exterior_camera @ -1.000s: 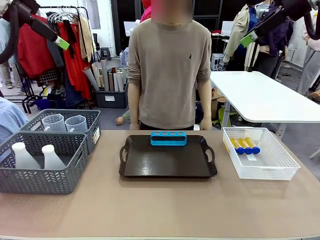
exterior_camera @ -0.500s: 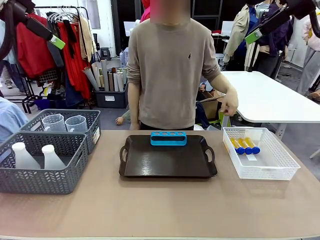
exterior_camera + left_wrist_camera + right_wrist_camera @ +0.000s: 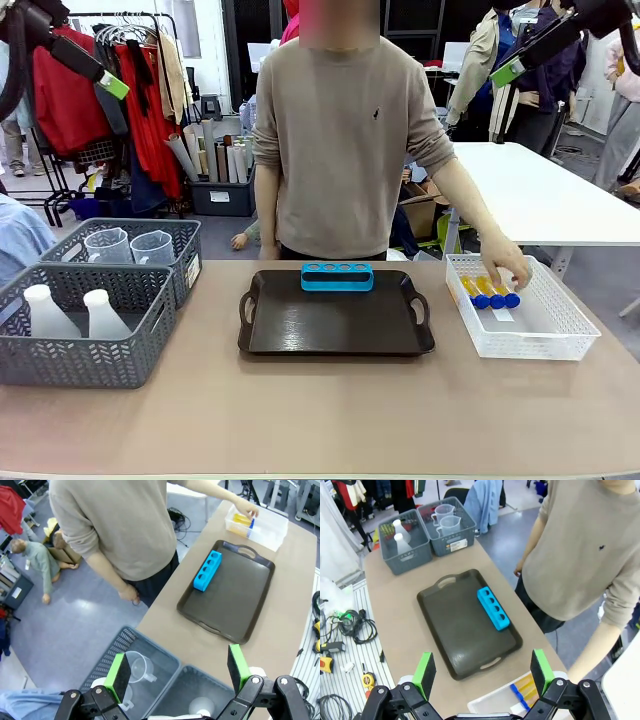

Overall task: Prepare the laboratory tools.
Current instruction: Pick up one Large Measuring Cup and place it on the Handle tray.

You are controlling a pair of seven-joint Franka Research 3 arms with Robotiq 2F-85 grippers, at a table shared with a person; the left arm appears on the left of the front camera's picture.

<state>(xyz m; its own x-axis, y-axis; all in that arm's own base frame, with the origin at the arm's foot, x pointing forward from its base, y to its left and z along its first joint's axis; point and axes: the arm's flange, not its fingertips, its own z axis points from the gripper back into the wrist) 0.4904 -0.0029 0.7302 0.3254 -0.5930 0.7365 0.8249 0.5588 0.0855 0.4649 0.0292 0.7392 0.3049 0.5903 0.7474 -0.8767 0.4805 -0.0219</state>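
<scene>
Tray (image 3: 335,325) dark plastic, slight sheen; white basket (image 3: 520,348) perforated plastic; tabletop (image 3: 330,410) matt; 3 tubes (image 3: 478,290) translucent amber.

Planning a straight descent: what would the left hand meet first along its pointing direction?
Likely the grey baskets, at their shared rims beside a measuring jug; depth below the open left hand is unclear.

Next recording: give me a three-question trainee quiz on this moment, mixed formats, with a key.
1. True or false: the blue rack stands on the dark tray.
2. Where does the person's hand reach? A) the white basket of blue-capped tubes B) the dark tray C) the blue rack
3. Fill in: the near grey basket holds ___ white flasks.

Key: 1 true; 2 A; 3 two.
</scene>
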